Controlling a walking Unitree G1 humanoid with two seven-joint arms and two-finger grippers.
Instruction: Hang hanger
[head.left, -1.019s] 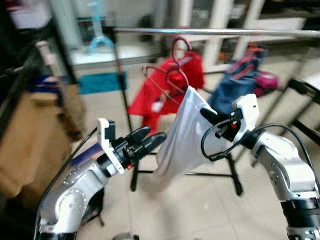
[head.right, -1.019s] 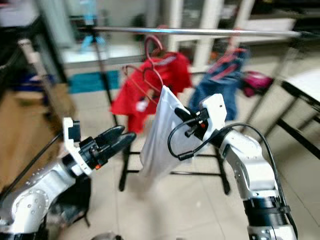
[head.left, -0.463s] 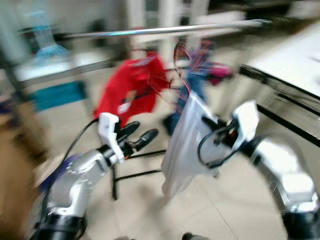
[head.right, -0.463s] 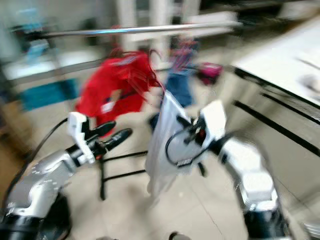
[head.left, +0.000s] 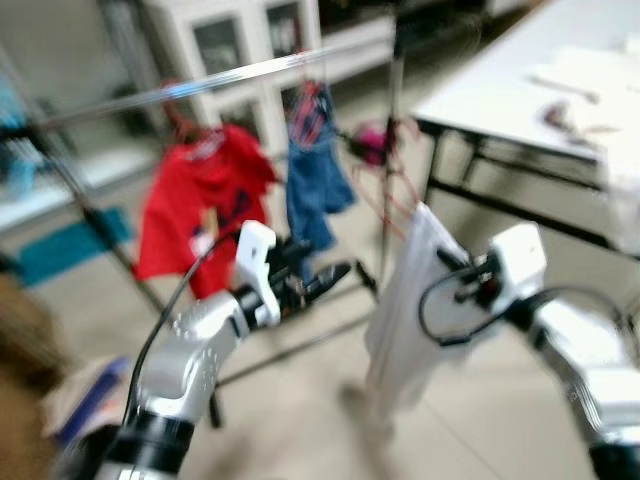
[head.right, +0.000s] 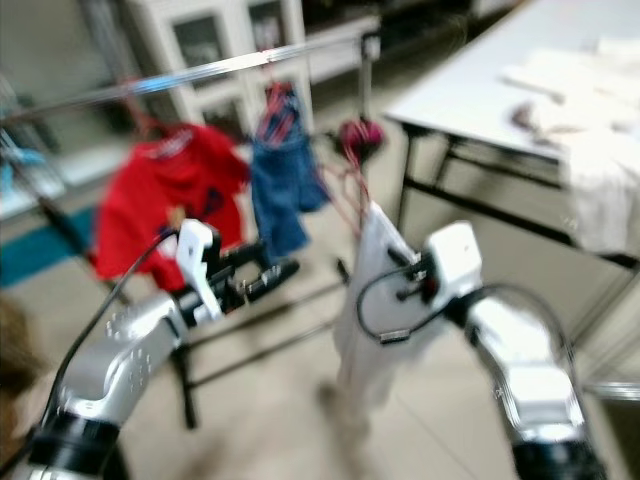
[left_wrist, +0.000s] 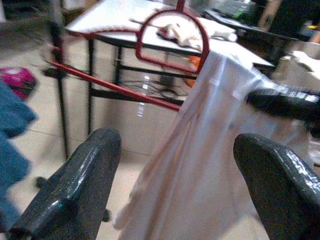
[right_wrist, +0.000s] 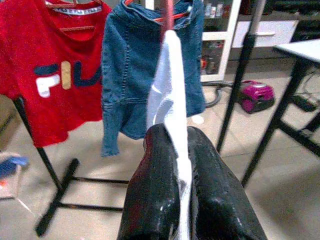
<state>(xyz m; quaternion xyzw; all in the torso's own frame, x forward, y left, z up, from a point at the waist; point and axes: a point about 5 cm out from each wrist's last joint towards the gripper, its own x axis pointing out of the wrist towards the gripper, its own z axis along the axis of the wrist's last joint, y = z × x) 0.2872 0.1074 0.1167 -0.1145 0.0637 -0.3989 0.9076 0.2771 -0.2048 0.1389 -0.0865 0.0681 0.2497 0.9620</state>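
Observation:
A white garment (head.left: 405, 310) hangs on a red wire hanger (left_wrist: 171, 31), whose hook rises above the cloth. My right gripper (head.left: 447, 263) is shut on the garment's upper edge, and its black fingers (right_wrist: 155, 195) pinch the white cloth. It holds the garment in front of and below the silver rail (head.left: 220, 82) of a clothes rack. A red T-shirt (right_wrist: 55, 70) and a blue denim piece (right_wrist: 142, 75) hang on that rail. My left gripper (head.left: 322, 280) is open, to the left of the garment, with its fingers (left_wrist: 75, 185) spread and nothing between them.
A white table (head.left: 510, 80) on black legs stands at the right with cloth on it. The rack's black upright (right_wrist: 239, 85) and floor foot (right_wrist: 60, 185) stand on the tiled floor. A pink object (right_wrist: 258, 95) lies behind the rack. White cabinets (head.left: 240, 45) line the back.
The whole picture has swung, so the camera turned: the rack sits further left and the table has come into view. My right gripper still grips the white garment, and the left stays open.

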